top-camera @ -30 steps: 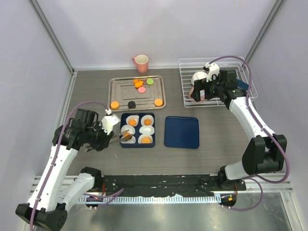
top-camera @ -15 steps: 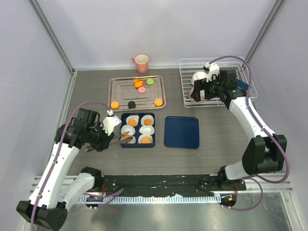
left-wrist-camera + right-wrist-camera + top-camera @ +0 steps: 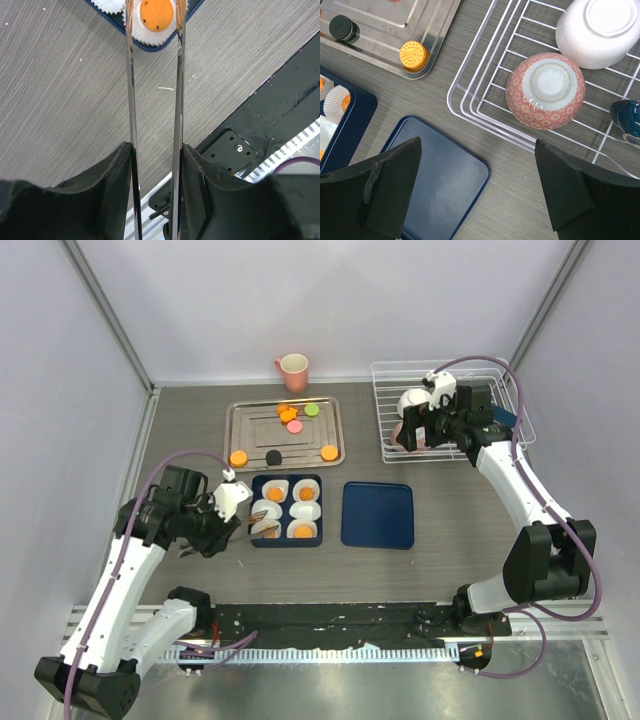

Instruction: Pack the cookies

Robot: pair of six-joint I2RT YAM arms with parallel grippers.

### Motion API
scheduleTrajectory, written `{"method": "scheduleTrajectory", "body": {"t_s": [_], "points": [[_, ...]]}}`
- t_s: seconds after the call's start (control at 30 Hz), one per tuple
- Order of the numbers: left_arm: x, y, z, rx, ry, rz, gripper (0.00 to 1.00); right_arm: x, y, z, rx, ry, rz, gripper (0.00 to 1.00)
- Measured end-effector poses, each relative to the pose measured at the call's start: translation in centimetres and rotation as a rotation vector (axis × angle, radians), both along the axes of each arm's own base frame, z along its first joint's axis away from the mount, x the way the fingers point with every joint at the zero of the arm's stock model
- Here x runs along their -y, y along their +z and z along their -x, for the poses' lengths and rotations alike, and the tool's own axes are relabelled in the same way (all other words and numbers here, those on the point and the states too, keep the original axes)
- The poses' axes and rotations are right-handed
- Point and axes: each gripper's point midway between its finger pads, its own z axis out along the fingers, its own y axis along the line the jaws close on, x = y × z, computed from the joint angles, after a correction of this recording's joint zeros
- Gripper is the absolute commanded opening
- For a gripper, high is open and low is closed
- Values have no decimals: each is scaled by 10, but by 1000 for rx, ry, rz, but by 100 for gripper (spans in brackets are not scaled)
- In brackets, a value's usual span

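My left gripper (image 3: 222, 512) is partly open, holding a pair of metal tongs (image 3: 131, 90). The tong tips stand either side of an orange cookie (image 3: 156, 15) that lies flat in the front-left white cup of the dark blue box (image 3: 286, 543), with small gaps on both sides. Several other cups hold orange cookies. More cookies lie on the steel tray (image 3: 250, 432): orange (image 3: 238, 458), black (image 3: 272, 456), orange (image 3: 329, 452), pink (image 3: 294, 426) and green (image 3: 312, 410). My right gripper (image 3: 477, 185) is open and empty, raised beside the wire rack (image 3: 500, 390).
The blue lid (image 3: 377, 515) lies flat right of the box. A pink mug (image 3: 293, 367) stands behind the tray. The wire rack holds a red-patterned bowl (image 3: 545, 90), a white bowl (image 3: 600, 30) and a dark blue item (image 3: 626, 120).
The tongs have opened slightly. The orange cookie now lies flat in the front-left cup. The right arm has not moved.
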Motion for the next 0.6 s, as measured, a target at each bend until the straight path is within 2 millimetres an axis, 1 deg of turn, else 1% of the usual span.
{"method": "scheduleTrajectory", "body": {"t_s": [0.37, 0.6], "points": [[0, 0, 0, 3, 0, 1, 47, 0, -1, 0, -2, 0, 0, 100], [4, 10, -8, 61, 22, 31, 47, 0, -1, 0, -2, 0, 0, 100]]}}
